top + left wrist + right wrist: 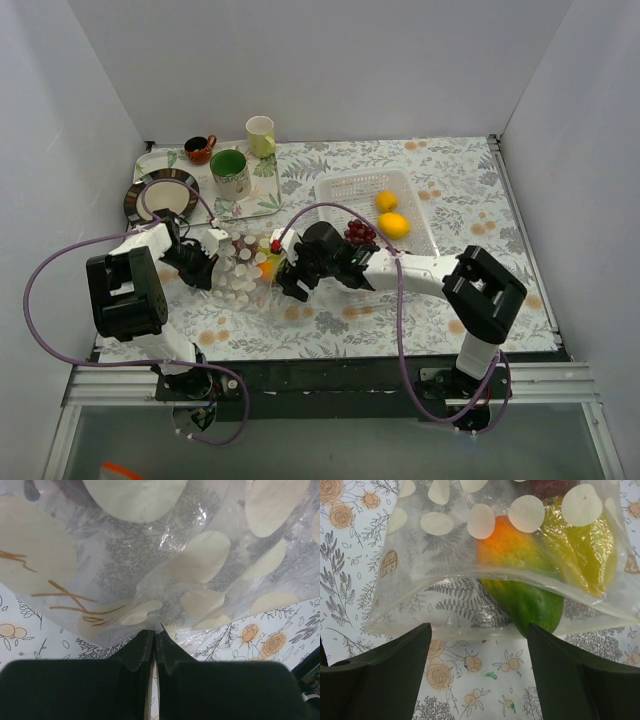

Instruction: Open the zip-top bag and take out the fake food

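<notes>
The zip-top bag (pixel 243 268), clear with white dots, lies between my two grippers. My left gripper (pixel 207 262) is shut on the bag's edge, and in the left wrist view the fingers (pixel 154 631) pinch the plastic (pixel 190 565). My right gripper (pixel 292 280) is open and empty just short of the bag's open mouth (pixel 470 630). In the right wrist view its fingertips (pixel 477 636) straddle the mouth. An orange-and-green fake fruit (pixel 530 597) pokes out of the mouth, with a yellow piece (pixel 585 555) beside it inside the bag.
A white perforated basket (pixel 345 190) at the back right holds two yellow-orange fruits (pixel 394 224) and a purple grape bunch (pixel 360 232). A tray (pixel 262 203) at the back left carries a green mug (pixel 231 172), a yellow cup (pixel 261 135) and a brown cup (pixel 200 149). A dark-rimmed plate (pixel 160 196) lies nearby.
</notes>
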Available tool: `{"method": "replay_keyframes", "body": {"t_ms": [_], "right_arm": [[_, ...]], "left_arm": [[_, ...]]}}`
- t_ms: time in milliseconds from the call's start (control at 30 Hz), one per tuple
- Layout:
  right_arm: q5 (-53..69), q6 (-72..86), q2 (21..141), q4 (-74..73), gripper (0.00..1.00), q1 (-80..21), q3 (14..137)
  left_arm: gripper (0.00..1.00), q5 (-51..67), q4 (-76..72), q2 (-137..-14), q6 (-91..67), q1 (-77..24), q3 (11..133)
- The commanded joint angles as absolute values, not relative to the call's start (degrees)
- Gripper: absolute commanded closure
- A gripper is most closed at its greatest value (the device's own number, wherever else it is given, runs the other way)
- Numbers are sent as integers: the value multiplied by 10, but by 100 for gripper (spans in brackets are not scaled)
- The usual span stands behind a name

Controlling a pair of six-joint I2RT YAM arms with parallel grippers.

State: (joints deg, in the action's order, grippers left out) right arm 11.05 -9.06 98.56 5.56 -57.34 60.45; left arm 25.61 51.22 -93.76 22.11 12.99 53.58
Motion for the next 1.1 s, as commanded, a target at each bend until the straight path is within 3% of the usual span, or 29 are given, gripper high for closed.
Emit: {"method": "replay_keyframes", "body": {"t_ms": [0,300,600,733,900,1067], "right_arm": [[137,-127,1014,83,13,-572,656],[101,-156,1074,121,7,-561,679],[134,-145,1121,100,12,-556,700],[154,-123,1123,86,22,-557,704],[145,-89,1086,131,27,-559,642],[118,-58,1028,155,65,-559,602]], "left_arm": [[100,225,482,-926,240,132,536],[100,257,505,-927,245,132,539],[100,286,530,-925,242,132,564],[100,287,532,-922,241,132,570],[100,299,534,-919,237,132,573],[100,299,531,-918,234,132,571]]}}
